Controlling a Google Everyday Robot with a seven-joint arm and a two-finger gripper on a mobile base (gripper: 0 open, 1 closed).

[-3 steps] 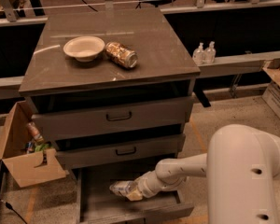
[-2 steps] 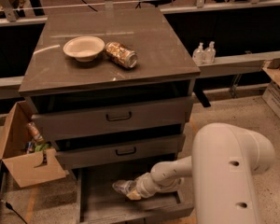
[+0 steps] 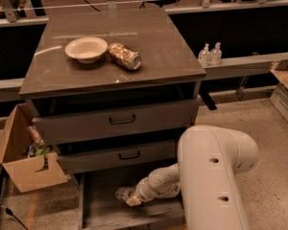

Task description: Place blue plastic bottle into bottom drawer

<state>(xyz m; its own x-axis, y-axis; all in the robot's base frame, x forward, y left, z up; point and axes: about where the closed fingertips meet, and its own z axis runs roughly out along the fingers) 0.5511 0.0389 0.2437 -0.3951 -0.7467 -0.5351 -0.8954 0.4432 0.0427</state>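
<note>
Item: bottom drawer (image 3: pixel 102 211), lowest of three in a grey-brown cabinet; pulled out, its flat floor exposed to view; the top drawer (image 3: pixel 86 126) and the middle drawer (image 3: pixel 97 160) above it are shown shut, each fitted with a black handle.

Item: blue plastic bottle (image 3: pixel 122 193), small and clear with a pale label; located inside the outline of the bottom drawer, towards its middle, lying roughly on its side at the tip of the end effector; whether it rests on the drawer floor or is held just above it cannot be told.

Item: end effector (image 3: pixel 131 200), carried on a white arm (image 3: pixel 207 176) that is reached in from the right, low over the bottom drawer; found directly against the bottle; whether it is clenched on the bottle or released cannot be told.

Item: worktop (image 3: pixel 156 40) of the cabinet; a pale bowl (image 3: pixel 86 48) is stood upright at left; a gold patterned can (image 3: pixel 125 56) is laid on its side just beside the bowl, to its right.

Item: two pump bottles (image 3: pixel 210 54), stood side by side on a ledge (image 3: pixel 252 63) right of the cabinet.

Item: cardboard box (image 3: pixel 31 174), open, set on the floor left of the cabinet; assorted contents seen within.
</note>
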